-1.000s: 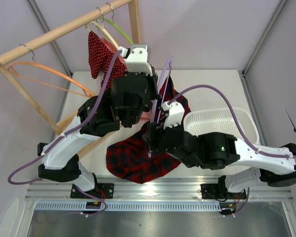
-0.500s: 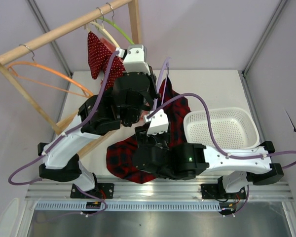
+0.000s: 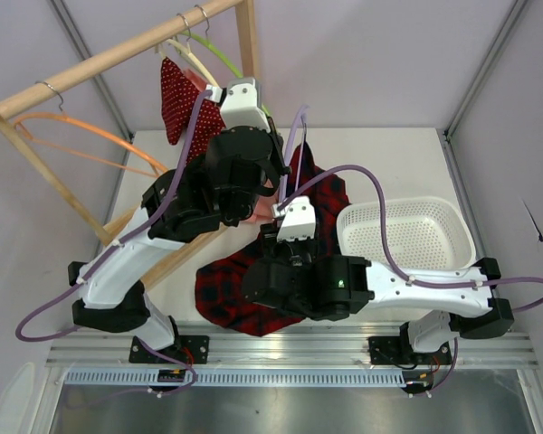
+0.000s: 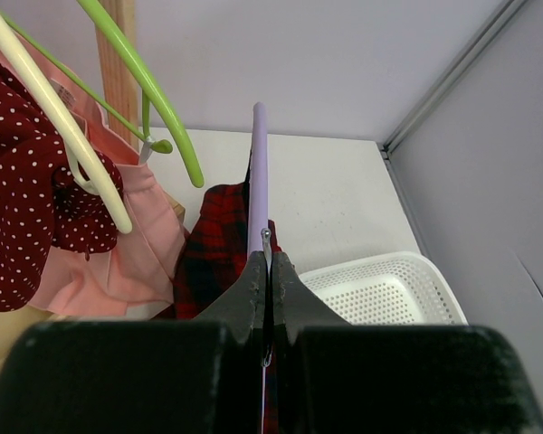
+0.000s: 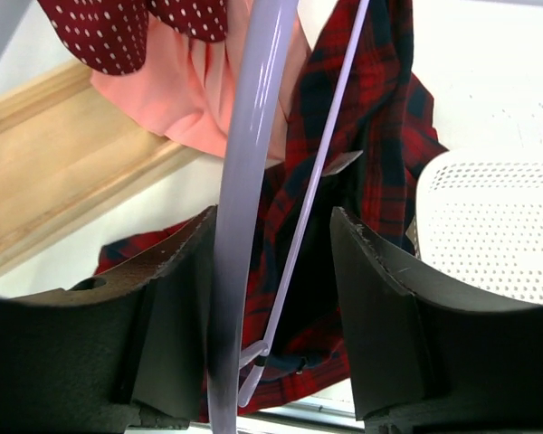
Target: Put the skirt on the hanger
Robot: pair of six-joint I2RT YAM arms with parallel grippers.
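The lavender hanger [image 3: 296, 145] hangs steeply tilted over the table's middle. My left gripper [image 4: 270, 258] is shut on its metal hook [image 4: 266, 237], with the lavender arm [image 4: 259, 172] edge-on beyond the fingertips. The red and navy plaid skirt [image 3: 228, 294] is bunched under and around the hanger and spreads toward the front edge. In the right wrist view my right gripper [image 5: 273, 217] is open. The hanger's thick arm [image 5: 249, 181] runs between its jaws, close to the left finger [image 5: 176, 298], and the thin bar [image 5: 330, 163] lies against the skirt [image 5: 380, 136].
A white perforated basket [image 3: 407, 235] stands at the right. A wooden rack [image 3: 118, 50] at the back left carries an orange hanger [image 3: 90, 136], a green hanger [image 3: 222, 59], a red dotted garment [image 3: 176, 99] and a pink garment [image 4: 136, 253]. A wooden base board [image 5: 63, 181] lies at the left.
My right arm has turned its gripper, while the fingers have stayed close to the hanger. My left gripper has held the hanger almost still.
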